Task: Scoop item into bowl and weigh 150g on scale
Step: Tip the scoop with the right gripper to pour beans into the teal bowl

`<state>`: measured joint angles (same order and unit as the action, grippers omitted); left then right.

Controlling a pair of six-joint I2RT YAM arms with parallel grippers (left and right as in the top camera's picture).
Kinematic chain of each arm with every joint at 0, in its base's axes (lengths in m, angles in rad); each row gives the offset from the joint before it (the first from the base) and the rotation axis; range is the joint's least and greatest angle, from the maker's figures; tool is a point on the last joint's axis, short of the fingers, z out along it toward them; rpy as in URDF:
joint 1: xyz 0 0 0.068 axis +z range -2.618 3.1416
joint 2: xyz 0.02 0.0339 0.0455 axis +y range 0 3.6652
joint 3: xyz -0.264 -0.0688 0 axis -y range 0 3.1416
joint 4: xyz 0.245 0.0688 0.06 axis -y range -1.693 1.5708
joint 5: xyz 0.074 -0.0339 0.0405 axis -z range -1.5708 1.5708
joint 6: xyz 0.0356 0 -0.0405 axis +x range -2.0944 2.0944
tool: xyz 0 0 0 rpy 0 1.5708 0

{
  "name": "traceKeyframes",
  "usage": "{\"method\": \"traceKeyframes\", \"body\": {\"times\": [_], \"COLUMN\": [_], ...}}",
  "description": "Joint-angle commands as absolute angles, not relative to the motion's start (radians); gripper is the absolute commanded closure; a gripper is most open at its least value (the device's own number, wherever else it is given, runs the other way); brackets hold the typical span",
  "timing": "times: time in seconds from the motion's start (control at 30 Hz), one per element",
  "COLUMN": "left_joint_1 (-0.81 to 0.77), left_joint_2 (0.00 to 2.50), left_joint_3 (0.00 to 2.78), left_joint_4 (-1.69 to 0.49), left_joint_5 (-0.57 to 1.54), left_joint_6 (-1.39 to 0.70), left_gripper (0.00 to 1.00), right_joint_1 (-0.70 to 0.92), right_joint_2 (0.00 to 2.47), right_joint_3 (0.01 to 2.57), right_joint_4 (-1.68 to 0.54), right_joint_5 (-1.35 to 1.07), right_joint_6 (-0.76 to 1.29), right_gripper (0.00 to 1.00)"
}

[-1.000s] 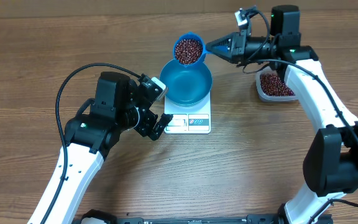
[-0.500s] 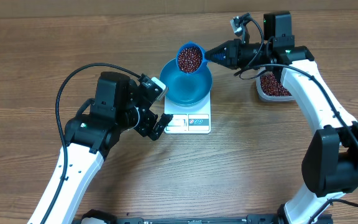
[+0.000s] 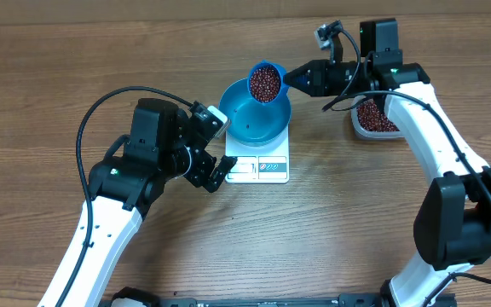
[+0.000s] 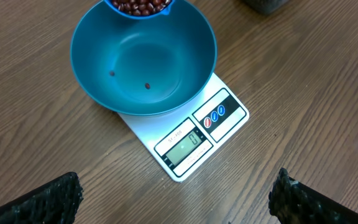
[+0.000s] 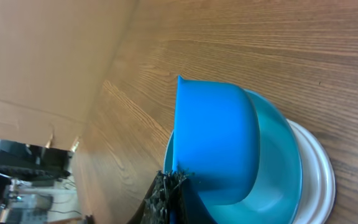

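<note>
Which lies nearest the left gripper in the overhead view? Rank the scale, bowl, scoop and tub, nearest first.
From the left gripper:
1. scale, just to its right, display edge closest.
2. bowl, sitting on the scale, further back.
3. scoop, raised over the bowl's far rim.
4. tub, far off on the right side of the table.

Count: one bowl (image 3: 254, 130), one scale (image 3: 273, 169) with three buttons (image 4: 214, 116), one scoop (image 3: 264, 81), one clear tub (image 3: 356, 128). Two loose beans (image 4: 146, 86) in bowl. Two grippers: left gripper (image 3: 217, 173), right gripper (image 3: 292, 79).
</note>
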<state>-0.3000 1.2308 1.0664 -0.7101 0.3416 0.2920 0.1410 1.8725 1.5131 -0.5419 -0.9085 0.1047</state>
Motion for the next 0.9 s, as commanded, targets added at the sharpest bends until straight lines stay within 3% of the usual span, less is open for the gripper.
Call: {"method": "traceKeyframes", "body": {"times": [0.0,0.87], "left_joint_1": [-0.296,-0.296], "left_joint_2": [1.237,1.237], "left_joint_3": [1.057,1.057], "left_joint_4": [-0.707,-0.707], "left_joint_5": [0.359,0.359], "left_joint_6": [0.307,0.307], "left_gripper": [0.01,0.01], "right_joint_1": [0.159,0.184], "right_joint_2": [1.840,1.841], "right_joint_3": [1.538,1.538], "right_joint_4": [-0.534,-0.533], "right_joint_5": [-0.916,-0.864], "right_joint_6": [0.024,-0.114], "right_gripper": [0.96,0.96]}}
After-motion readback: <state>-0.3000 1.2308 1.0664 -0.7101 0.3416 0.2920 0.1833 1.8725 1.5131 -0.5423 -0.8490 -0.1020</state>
